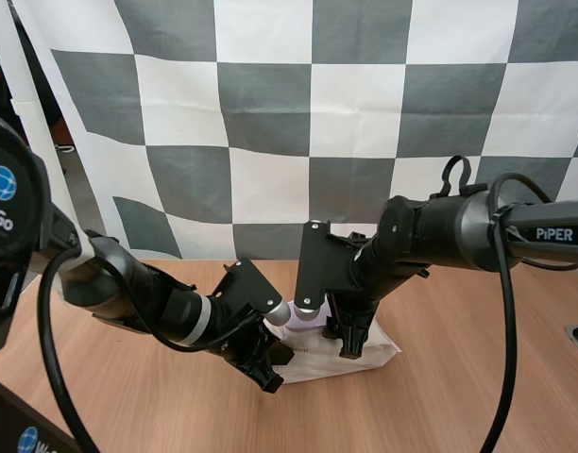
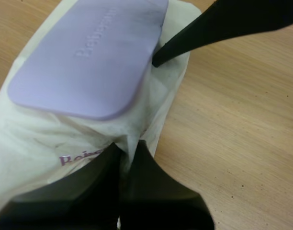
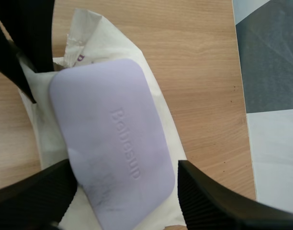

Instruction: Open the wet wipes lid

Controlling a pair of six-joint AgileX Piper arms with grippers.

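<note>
Left tool (image 2: 121, 154) — fingers closed on the wrapper at the left end of the pack of wet wipes (image 2: 36, 139), which lies on the table (image 3: 194, 72). Right tool (image 3: 123, 167) — spread wide astride the lilac lid (image 3: 113, 124); the lid lies flat, so opening is not yet begun.

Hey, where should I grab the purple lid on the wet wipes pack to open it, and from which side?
Probably the thin rim at the lid's short end, between the right gripper's open fingers, coming from that end. The lid lies flat and shut on the pack of wet wipes, and the left gripper pinches the pack's left end.
</note>
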